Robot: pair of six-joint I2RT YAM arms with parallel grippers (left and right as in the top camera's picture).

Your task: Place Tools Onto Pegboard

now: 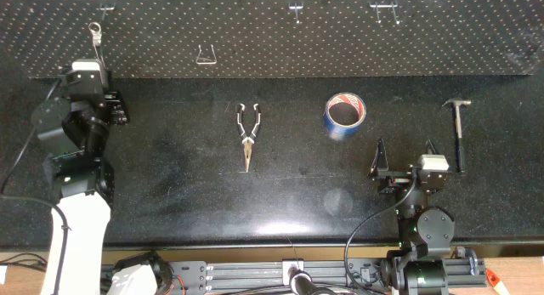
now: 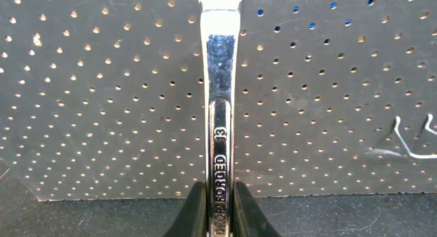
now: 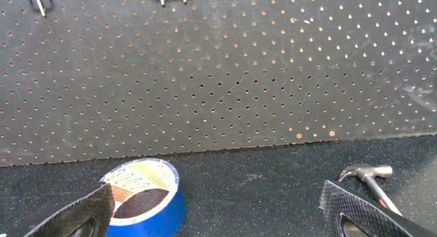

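1. Your left fingers (image 2: 192, 213) are clamped tight on the shank of a chrome wrench (image 2: 220, 93), which stands upright in front of the pegboard (image 2: 102, 93). In the left wrist view the wrench's upper end runs off the frame, and its lower end is buried between the fingers.
2. From above, the wrench's ring end sits high at the board's left side, close to a hook (image 1: 106, 6). You cannot tell whether it has caught on the hook.
3. Your right fingers (image 3: 75, 213) are spread wide and hold nothing. They are over the bench (image 1: 170, 184), between the blue tape roll (image 1: 344, 115) and the hammer (image 1: 458, 133).
4. In the right wrist view, one finger covers part of the tape roll and the other cuts off the hammer's handle.
5. The needle-nose pliers (image 1: 248, 133) lie flat at mid-bench, well apart from both arms. A bent wire hook (image 1: 206, 55) and three further hooks (image 1: 295, 8) (image 1: 385, 10) hang on the board.
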